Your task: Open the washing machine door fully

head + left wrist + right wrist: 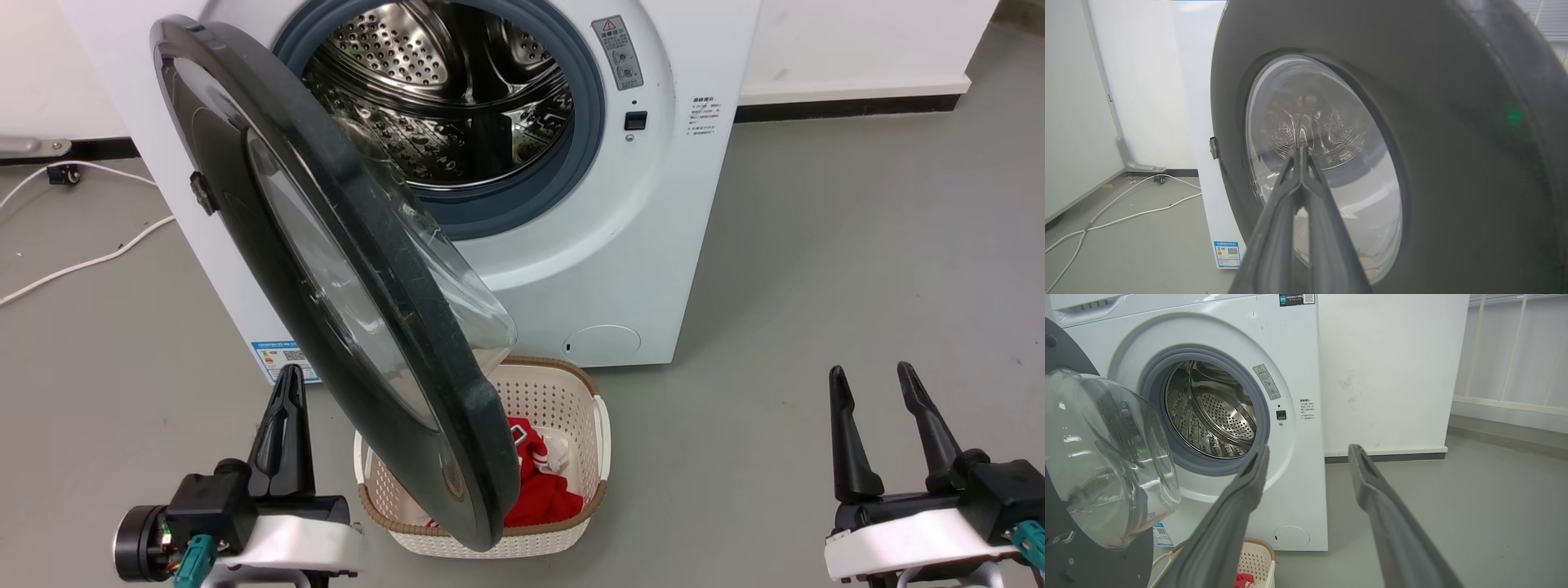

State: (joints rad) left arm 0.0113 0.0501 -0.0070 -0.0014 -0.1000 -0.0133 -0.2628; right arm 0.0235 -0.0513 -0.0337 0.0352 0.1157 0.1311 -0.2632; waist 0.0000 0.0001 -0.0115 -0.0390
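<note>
The white washing machine point(620, 269) stands ahead with its steel drum point(445, 90) exposed. Its round black washing machine door point(326, 278) is swung out toward me on left-side hinges, roughly edge-on, its clear glass bowl point(457, 286) facing the machine. My left gripper point(287, 384) is shut and empty at the lower left, just outside the door's outer face. In the left wrist view the shut fingers point(1300, 196) point at the door point(1453, 163) glass. My right gripper point(873, 380) is open at the lower right, well clear of the door point(1069, 547). The machine point(1298, 375) shows behind the open fingers point(1249, 482).
A cream laundry basket point(584, 392) with red clothing point(547, 490) sits on the floor under the door's free edge, in front of the machine. White cables point(82, 261) lie on the grey floor at the left. A white wall point(1392, 367) runs to the machine's right.
</note>
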